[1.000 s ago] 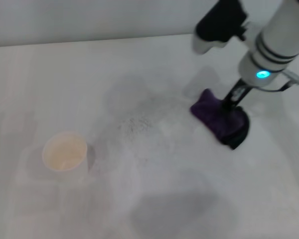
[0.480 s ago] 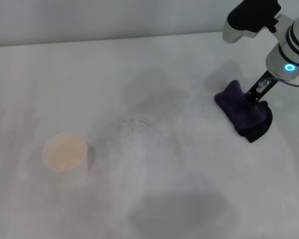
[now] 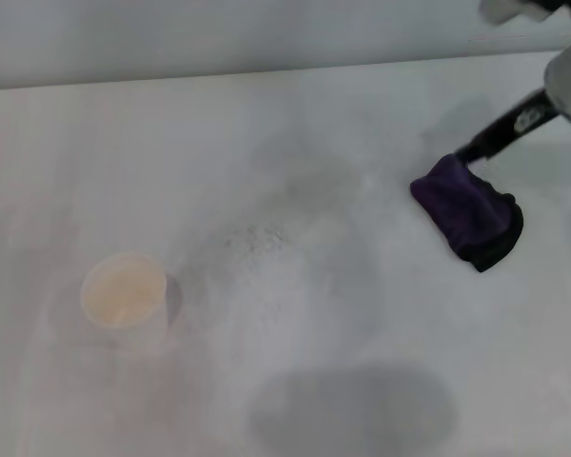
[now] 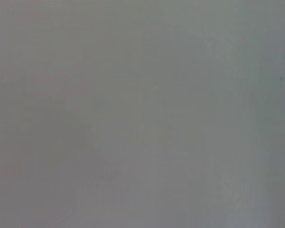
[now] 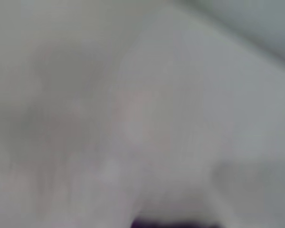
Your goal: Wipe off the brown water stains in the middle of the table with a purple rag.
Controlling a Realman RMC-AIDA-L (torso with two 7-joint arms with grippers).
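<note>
The purple rag (image 3: 466,217), dark purple with a black edge, lies bunched on the white table (image 3: 295,381) at the right. My right gripper (image 3: 468,150) reaches down from the upper right corner, its tip at the rag's far edge; whether it grips the cloth does not show. No brown water stains show; only faint grey speckles (image 3: 257,238) and shadows mark the middle of the table. The right wrist view shows blurred white table with a dark strip (image 5: 175,223) at its edge. The left wrist view is plain grey, and my left gripper is out of view.
A white paper cup (image 3: 124,290) with pale tan liquid stands at the left front of the table. The table's far edge (image 3: 266,71) runs along the top, with a grey wall behind.
My right arm dragged the rag a little further to the right, then rose up and right toward the frame corner. The rag has stayed put over the last half second.
</note>
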